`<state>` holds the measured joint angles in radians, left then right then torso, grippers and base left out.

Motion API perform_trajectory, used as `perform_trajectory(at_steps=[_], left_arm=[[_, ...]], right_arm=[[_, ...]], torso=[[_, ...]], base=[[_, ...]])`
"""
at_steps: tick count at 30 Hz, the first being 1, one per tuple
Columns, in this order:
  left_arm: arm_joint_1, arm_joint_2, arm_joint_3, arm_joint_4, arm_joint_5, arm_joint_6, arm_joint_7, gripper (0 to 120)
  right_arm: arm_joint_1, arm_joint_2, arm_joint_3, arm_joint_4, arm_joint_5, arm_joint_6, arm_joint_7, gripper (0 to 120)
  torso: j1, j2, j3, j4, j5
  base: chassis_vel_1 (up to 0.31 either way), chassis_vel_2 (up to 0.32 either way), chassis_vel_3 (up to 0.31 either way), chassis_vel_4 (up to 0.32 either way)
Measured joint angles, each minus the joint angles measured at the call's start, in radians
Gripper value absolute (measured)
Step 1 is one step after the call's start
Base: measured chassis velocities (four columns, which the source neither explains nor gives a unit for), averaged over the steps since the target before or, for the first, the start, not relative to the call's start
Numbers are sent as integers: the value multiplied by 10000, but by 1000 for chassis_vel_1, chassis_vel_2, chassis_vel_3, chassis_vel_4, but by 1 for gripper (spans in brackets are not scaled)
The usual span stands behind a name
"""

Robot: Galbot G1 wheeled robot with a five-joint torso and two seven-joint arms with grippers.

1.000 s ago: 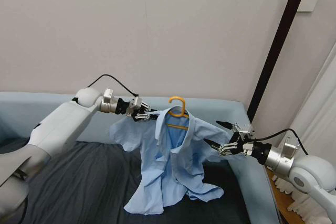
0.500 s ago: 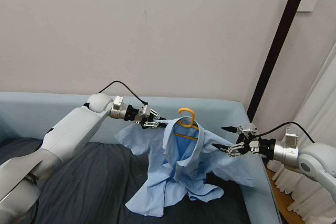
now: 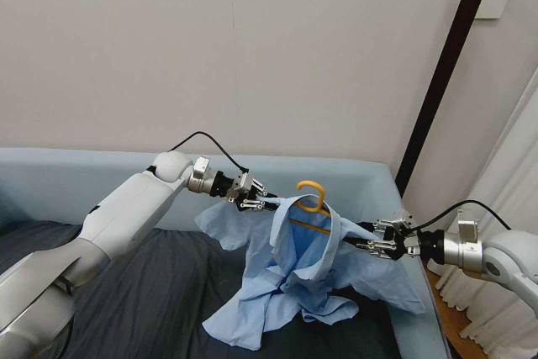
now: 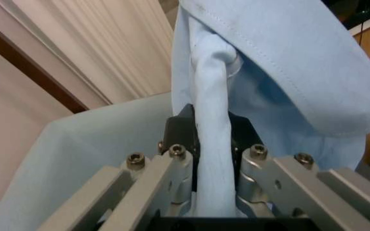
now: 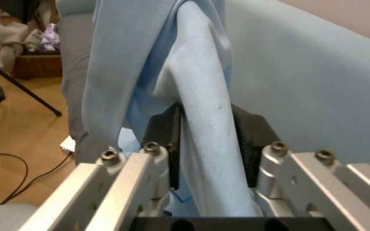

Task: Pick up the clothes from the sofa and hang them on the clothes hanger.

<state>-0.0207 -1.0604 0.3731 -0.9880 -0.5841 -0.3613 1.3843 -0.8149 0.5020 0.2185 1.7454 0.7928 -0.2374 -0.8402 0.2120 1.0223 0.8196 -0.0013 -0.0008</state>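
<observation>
A light blue shirt hangs on a yellow hanger held up above the sofa. My left gripper is shut on the shirt's left shoulder; in the left wrist view a fold of the blue shirt runs between its fingers. My right gripper is closing on the right shoulder, with the shirt fabric between its fingers. The shirt's lower half trails onto the dark seat.
The sofa has a light blue backrest and right armrest, with a dark grey seat cover. A dark pole rises at the right against the pale wall. White curtain hangs at the far right.
The left arm has carried the shirt and hanger to the right and slightly lower. The right gripper, open beside the sleeve before, is now closing on the shirt's right shoulder.
</observation>
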Motion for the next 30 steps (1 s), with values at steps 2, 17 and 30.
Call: perform_trajectory(at_steps=[2, 17, 30], left_arm=[[21, -10, -8, 0, 0, -5, 1, 8], [27, 23, -144, 308, -368, -1028, -8, 29], [-8, 1349, -1024, -192, -1868, -860, -462, 75]], right_arm=[[-1, 9, 0, -5, -19, 3, -35, 22], [-124, -528, 143, 343, 990, -241, 794, 8], [-59, -1290, 760, 2070, 4017, -850, 3698, 8]], torso=[[0, 0, 0, 0, 0], [0, 0, 0, -3, 0], [0, 1, -1, 1, -1]], base=[[0, 0, 0, 0], [0, 0, 0, 0], [0, 0, 0, 0]])
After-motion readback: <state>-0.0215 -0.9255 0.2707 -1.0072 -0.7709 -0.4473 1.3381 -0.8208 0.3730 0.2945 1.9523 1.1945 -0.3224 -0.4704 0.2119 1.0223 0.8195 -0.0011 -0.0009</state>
